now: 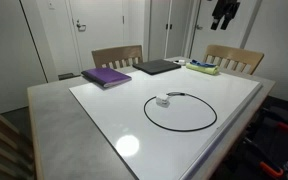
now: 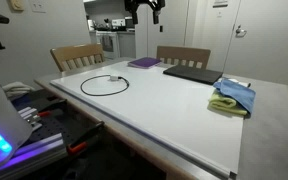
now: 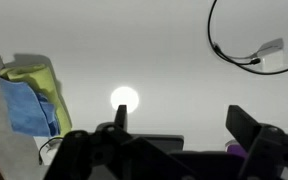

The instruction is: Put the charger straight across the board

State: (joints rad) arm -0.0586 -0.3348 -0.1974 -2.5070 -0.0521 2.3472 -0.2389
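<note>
The charger lies on the board as a round loop of thin black cable [image 1: 181,129] with its small white plug block [image 1: 162,100] at the loop's far side. It also shows in an exterior view as the charger [image 2: 82,86] and in the wrist view at the top right, plug block [image 3: 271,50] included. The board [image 1: 124,115] is a glossy white panel over most of the table, board [image 2: 169,110]. My gripper [image 1: 224,12] hangs high above the table's far end, gripper [image 2: 144,8]. In the wrist view the gripper [image 3: 182,118] is open, with nothing between its fingers [image 3: 121,116].
At the far end lie a purple book [image 1: 106,76], a dark laptop [image 1: 157,67] and a blue and yellow-green cloth [image 2: 232,96]. Two wooden chairs [image 1: 117,55] stand behind the table. Grey tabletop [image 1: 49,120] rims the board.
</note>
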